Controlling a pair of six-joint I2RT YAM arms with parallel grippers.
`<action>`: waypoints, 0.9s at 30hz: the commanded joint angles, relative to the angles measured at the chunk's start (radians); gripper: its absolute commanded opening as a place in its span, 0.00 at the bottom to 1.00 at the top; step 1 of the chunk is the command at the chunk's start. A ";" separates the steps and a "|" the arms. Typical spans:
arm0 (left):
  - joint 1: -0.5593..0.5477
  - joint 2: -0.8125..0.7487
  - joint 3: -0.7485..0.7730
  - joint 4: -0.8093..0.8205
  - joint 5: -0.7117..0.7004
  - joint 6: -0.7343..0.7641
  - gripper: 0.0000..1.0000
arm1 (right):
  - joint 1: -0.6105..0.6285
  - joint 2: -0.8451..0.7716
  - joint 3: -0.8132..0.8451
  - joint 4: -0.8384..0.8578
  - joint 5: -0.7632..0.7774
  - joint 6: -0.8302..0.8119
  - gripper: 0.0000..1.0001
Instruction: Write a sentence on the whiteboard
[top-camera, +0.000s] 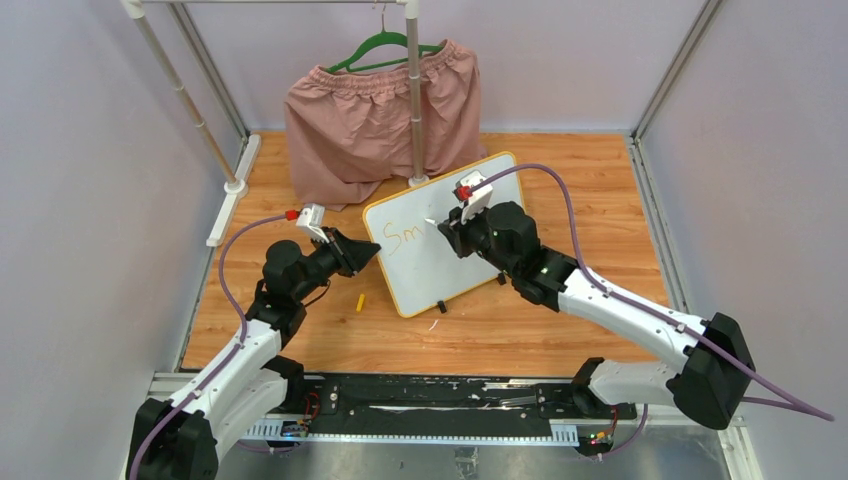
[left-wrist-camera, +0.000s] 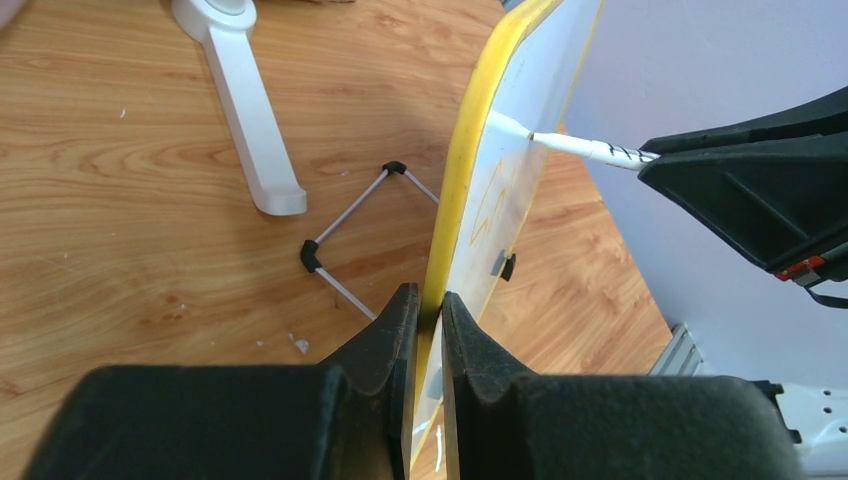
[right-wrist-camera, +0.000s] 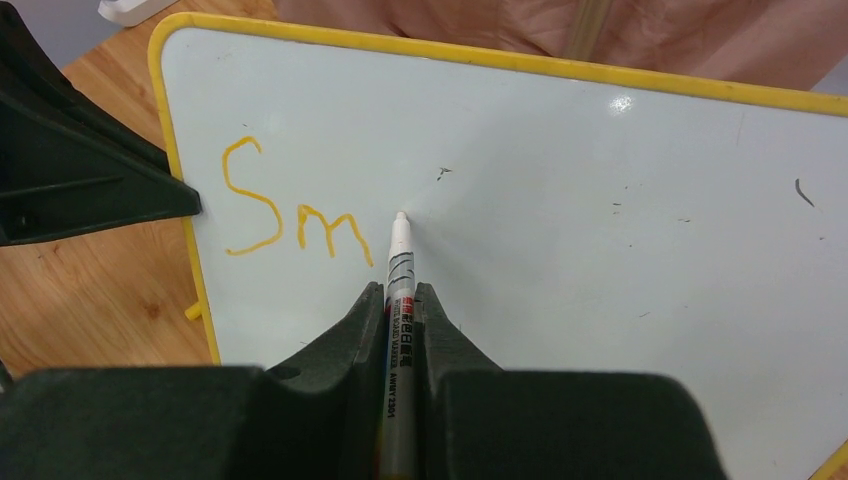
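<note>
The whiteboard with its yellow frame stands tilted on the wooden floor in front of the pink shorts. My left gripper is shut on its left edge, one finger on each face. My right gripper is shut on a white marker, whose tip rests on the whiteboard just right of the orange letters. Of the sentence only "Sm" shows, written at the board's left side. The marker also shows touching the board in the left wrist view.
Pink shorts hang on a green hanger from a white rack, whose foot lies behind the board. The board's wire stand rests on the floor. A small yellow cap lies near the board's left corner.
</note>
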 joint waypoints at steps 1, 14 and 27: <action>0.002 -0.008 -0.012 0.011 0.013 0.008 0.00 | -0.009 0.008 0.041 0.003 -0.014 0.006 0.00; 0.002 -0.013 -0.013 0.011 0.013 0.008 0.00 | -0.009 -0.017 0.002 0.019 -0.033 0.020 0.00; 0.002 -0.017 -0.014 0.011 0.015 0.007 0.00 | -0.010 -0.027 -0.009 0.052 -0.010 0.028 0.00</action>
